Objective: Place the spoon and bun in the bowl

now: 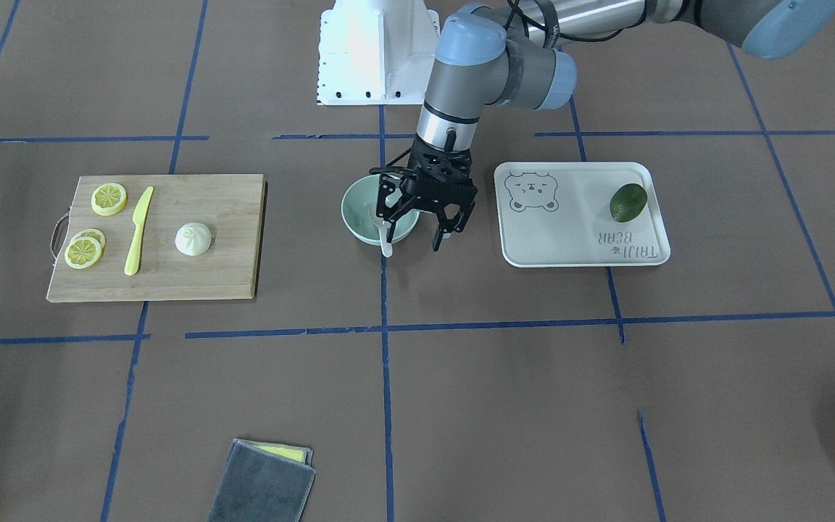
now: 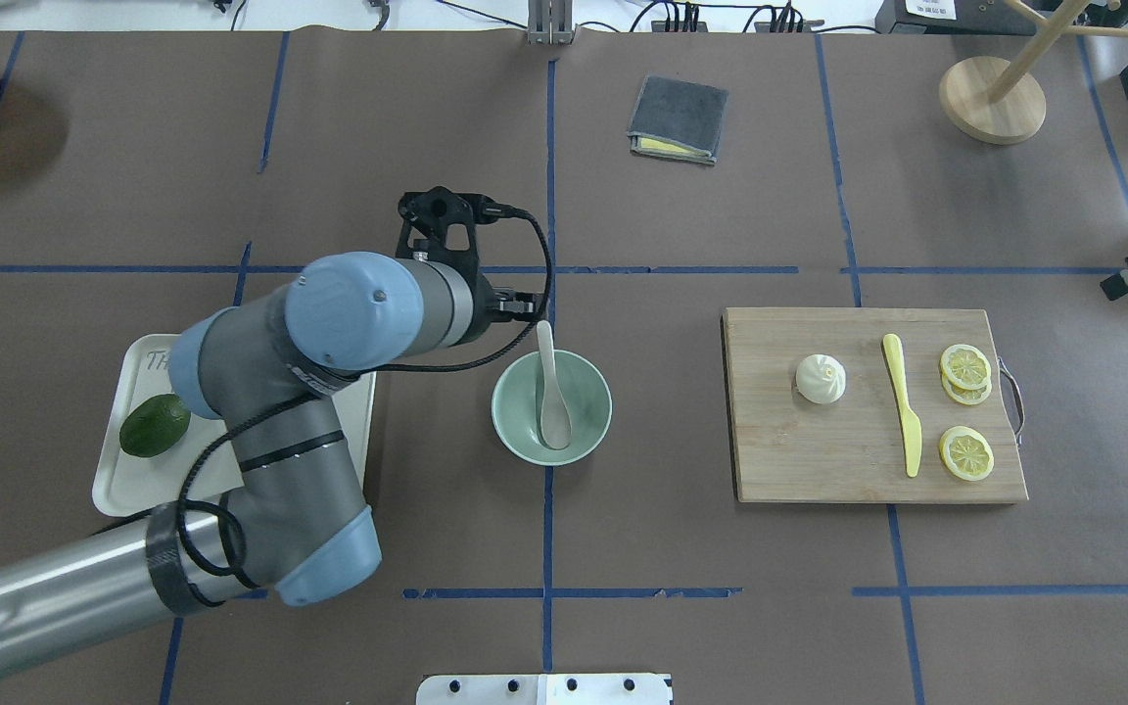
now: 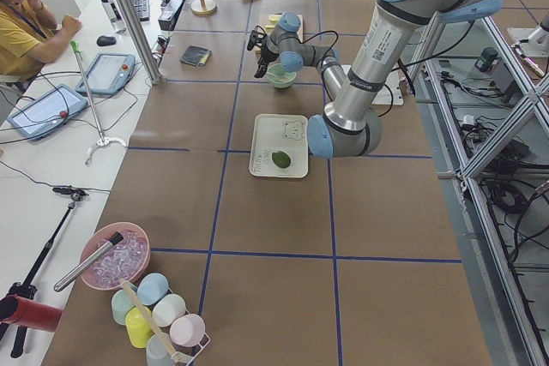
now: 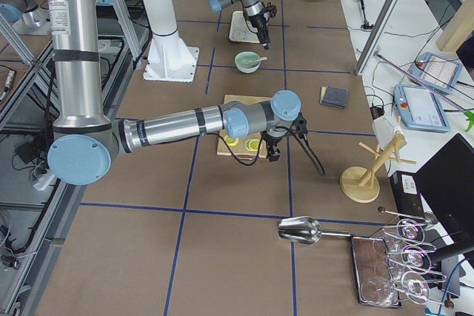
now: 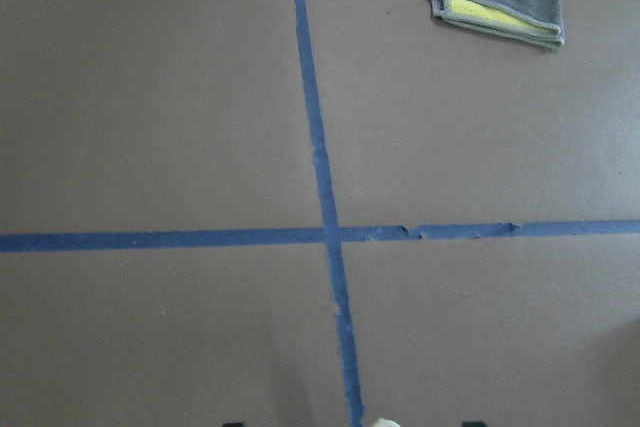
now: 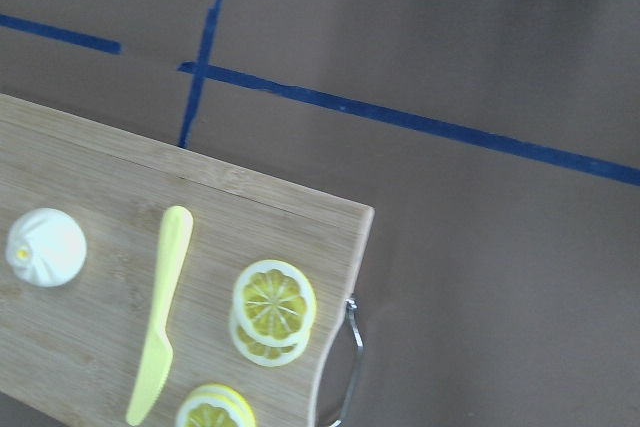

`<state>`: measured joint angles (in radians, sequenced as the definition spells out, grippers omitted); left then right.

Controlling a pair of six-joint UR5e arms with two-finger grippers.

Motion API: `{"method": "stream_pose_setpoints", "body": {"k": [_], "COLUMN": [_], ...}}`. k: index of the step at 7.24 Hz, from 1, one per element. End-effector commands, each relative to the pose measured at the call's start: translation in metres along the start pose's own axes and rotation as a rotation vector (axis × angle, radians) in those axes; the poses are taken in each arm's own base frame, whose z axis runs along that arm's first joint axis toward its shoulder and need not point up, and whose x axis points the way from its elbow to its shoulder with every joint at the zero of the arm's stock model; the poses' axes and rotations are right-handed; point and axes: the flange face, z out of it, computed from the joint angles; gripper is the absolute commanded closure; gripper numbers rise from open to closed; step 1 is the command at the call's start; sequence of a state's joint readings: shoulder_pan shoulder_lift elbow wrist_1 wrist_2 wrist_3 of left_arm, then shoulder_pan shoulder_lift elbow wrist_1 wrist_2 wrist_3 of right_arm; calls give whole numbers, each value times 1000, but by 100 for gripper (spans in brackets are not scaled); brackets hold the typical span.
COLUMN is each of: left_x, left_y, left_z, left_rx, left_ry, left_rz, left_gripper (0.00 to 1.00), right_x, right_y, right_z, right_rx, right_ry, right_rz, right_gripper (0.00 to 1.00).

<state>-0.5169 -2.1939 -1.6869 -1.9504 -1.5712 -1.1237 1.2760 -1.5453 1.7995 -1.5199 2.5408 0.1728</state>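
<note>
The pale mint bowl (image 1: 352,212) sits mid-table and also shows in the overhead view (image 2: 515,416). The off-white spoon (image 2: 553,397) lies in it, scoop down, with its handle (image 1: 386,246) sticking out over the rim. My left gripper (image 1: 413,233) hangs open over the bowl's rim, its jaws spread wide and holding nothing. The white pleated bun (image 2: 821,379) sits on the wooden cutting board (image 2: 819,460) and also shows in the right wrist view (image 6: 45,247). My right gripper (image 4: 271,155) hovers past the board's handle end; it is open.
On the board lie a yellow plastic knife (image 2: 903,406) and lemon slices (image 2: 965,367). A cream bear-print tray (image 1: 570,239) with an avocado (image 1: 628,202) is beside the bowl. A grey cloth (image 2: 679,119) and a wooden stand (image 2: 992,98) are at the far side.
</note>
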Motion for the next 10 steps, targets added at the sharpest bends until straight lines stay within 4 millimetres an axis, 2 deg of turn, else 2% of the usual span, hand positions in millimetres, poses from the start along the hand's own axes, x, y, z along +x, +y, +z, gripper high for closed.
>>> {"method": "stream_pose_setpoints", "body": {"k": [1,2,3,4,5,6,8,10], "left_x": [-79,-109,-109,-108,-108,-108,-108,-109], "left_y": [-31,-25,-25,-22,-23,-22,-22,-21], "left_z": [-45,-49,-51,-49,-49,-48,-47,-46], "left_rx": [-15,-23,-18,-23,-22,-23,-22,-23], "left_ry": [2,-24,-23,-23,-24,-25,-28,-31], "left_rz": [146,160,163,160,157,156,154,152], "left_gripper": [22,22,22,20,20,20,20,18], "right_x": [-108,-166,-206,-242,-258,-250,-244,-243], "right_y": [-15,-26,-19,-21,-18,-19,-16,-15], "right_z": [33,71,117,143,168,185,199,206], "right_rx": [1,36,79,118,130,119,104,96], "right_ry": [-12,30,86,104,139,170,192,202], "right_rz": [66,112,142,160,157,166,170,171], "right_gripper": [0,0,0,0,0,1,2,8]}}
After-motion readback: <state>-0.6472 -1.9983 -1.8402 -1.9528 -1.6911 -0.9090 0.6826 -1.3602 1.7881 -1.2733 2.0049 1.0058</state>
